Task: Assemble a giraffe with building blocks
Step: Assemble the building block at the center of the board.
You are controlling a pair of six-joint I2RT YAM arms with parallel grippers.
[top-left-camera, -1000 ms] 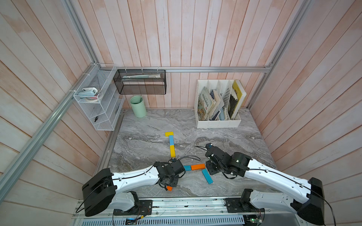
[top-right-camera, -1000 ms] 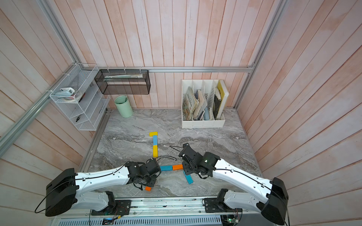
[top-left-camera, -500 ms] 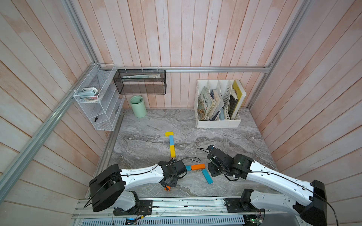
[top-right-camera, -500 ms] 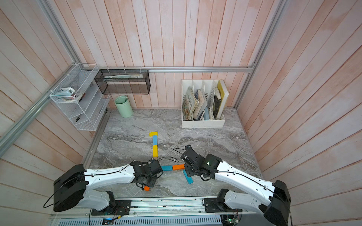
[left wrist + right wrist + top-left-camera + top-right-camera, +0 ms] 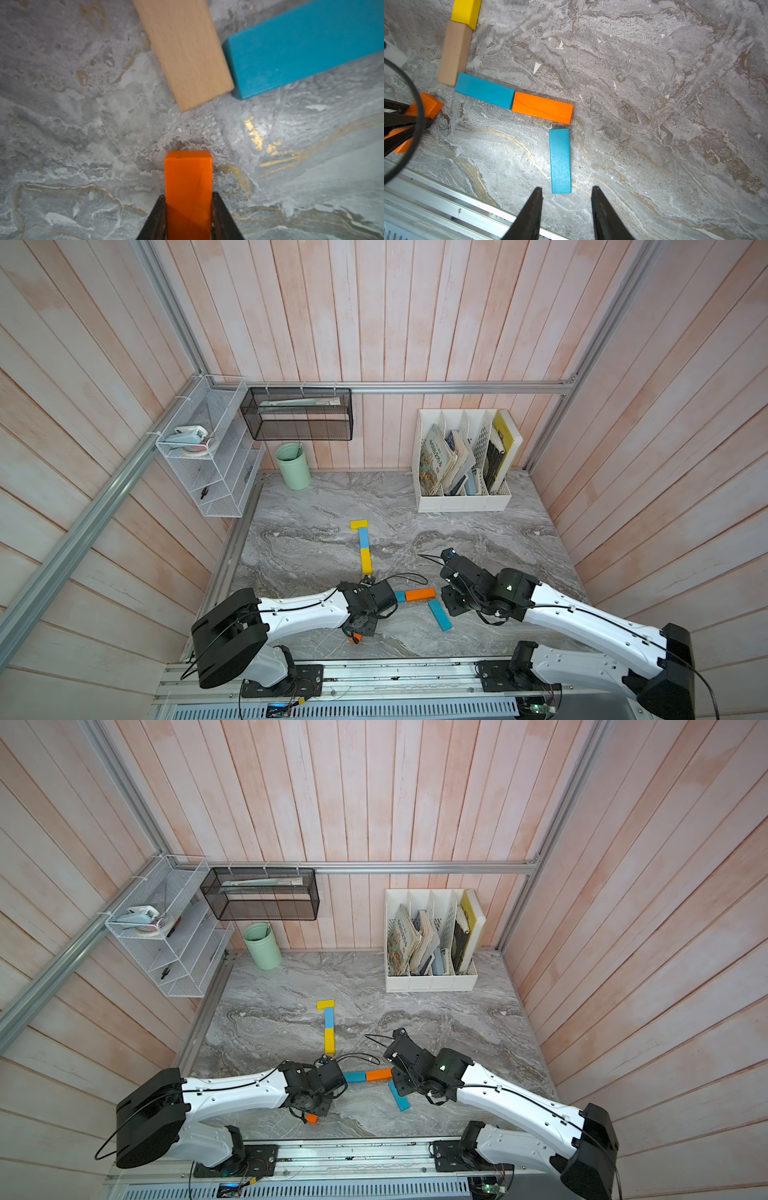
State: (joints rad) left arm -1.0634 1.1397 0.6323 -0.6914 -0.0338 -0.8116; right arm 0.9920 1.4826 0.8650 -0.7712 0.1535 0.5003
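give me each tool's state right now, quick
left tool: closed on the orange block
right tool: open, holding nothing

Nothing legible — book covers (image 5: 435, 456) in the file rack (image 5: 461, 502) at the bench's (image 5: 332, 497) far edge bear print too small.

The surface (image 5: 478, 539) is lying open between the blocks (image 5: 364, 538) and the book box (image 5: 463, 502), with the green cup (image 5: 294, 469) blocking the back corner.

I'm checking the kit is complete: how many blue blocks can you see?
3. The neck blue block touches the yellow head; the back blue block abuts the orange bar; the leg blue block lies off its end. More could be hidden.
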